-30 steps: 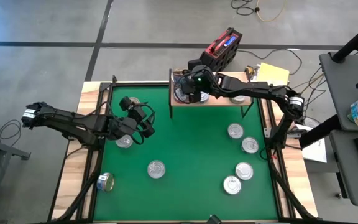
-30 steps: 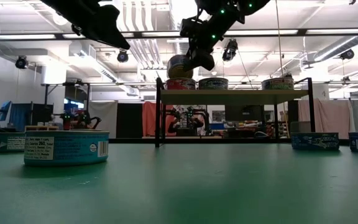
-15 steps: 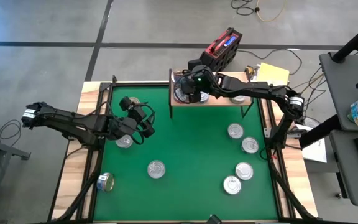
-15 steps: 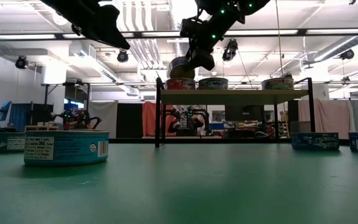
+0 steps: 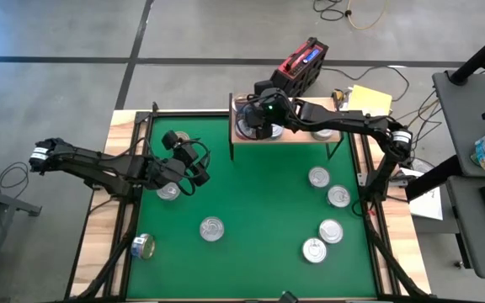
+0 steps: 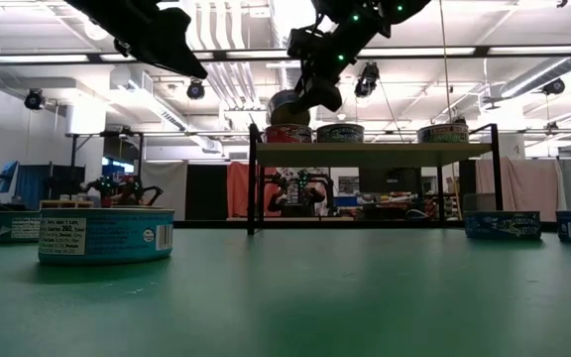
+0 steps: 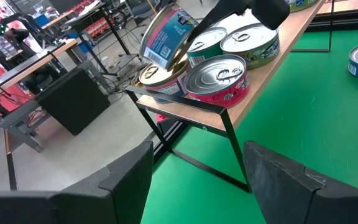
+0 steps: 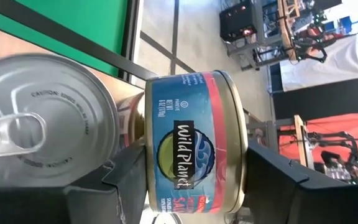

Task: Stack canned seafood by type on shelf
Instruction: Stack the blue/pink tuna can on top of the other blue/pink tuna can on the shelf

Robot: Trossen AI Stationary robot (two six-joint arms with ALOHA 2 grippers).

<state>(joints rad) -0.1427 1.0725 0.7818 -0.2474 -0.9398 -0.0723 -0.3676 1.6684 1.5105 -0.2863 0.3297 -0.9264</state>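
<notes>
One tin in play: right gripper (image 6: 310,84) is clamped on a blue-and-red labelled can (image 8: 194,140), tilted, over the left end of the shelf (image 5: 286,135), just above a gold-topped can (image 7: 157,76) already standing there. From the angle I'd say it's mid-placement, not yet seated flat.

Shelf so far: a pink-labelled can (image 7: 219,78) at the near corner, two green-labelled ones (image 7: 253,43) further along the board, plus at least one more at the far end.

Left gripper (image 5: 194,166) hangs fingers apart and empty above the mat's left side, near a can (image 5: 168,191) lying under the arm.

Left to do: eight cans on the green mat (image 5: 259,210) — four in a cluster on the right (image 5: 331,231), one centre (image 5: 212,228), one on its side at the left edge (image 5: 144,246), two by the left arm. Roughly halfway, by my count.
</notes>
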